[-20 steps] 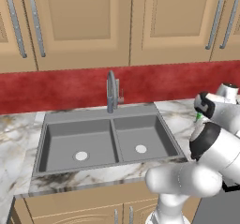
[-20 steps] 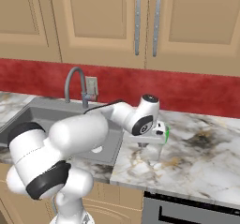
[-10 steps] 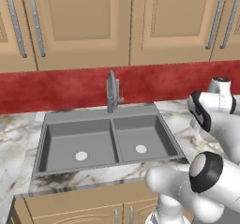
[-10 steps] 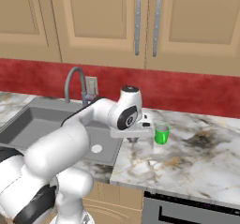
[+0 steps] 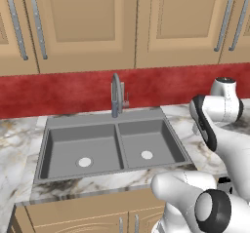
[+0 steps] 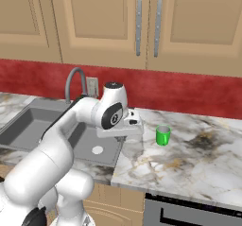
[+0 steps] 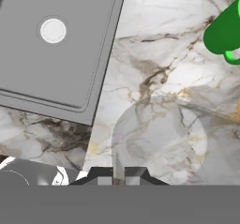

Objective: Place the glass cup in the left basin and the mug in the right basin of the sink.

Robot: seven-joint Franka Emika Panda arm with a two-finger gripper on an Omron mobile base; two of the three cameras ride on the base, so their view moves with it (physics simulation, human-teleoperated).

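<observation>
I have the gripper [image 7: 118, 176] over the counter [image 6: 198, 159], just beside the sink's [image 5: 113, 146] right rim. In the hand view its fingertips [image 7: 104, 180] sit almost together, with only a thin sliver between them. A pale, see-through round shape lies directly ahead of the tips; I judge this to be the glass cup [image 7: 159, 138], seen from above. I cannot tell whether the tips pinch its rim or merely hang over it.

The hand points straight down, which suits a top grasp on an open tumbler.

The mug [image 6: 163, 135] stands upright on the counter at about 3 o'clock from the hand in the right base view, near but apart from it. It is at 1 o'clock in the hand view. Its handle points to the lower right there.

The left basin [image 5: 82, 151] and right basin [image 5: 148, 144] each show a bare floor and a pale drain [image 7: 53, 30]. Neither holds anything. Both placements are not yet done.
</observation>
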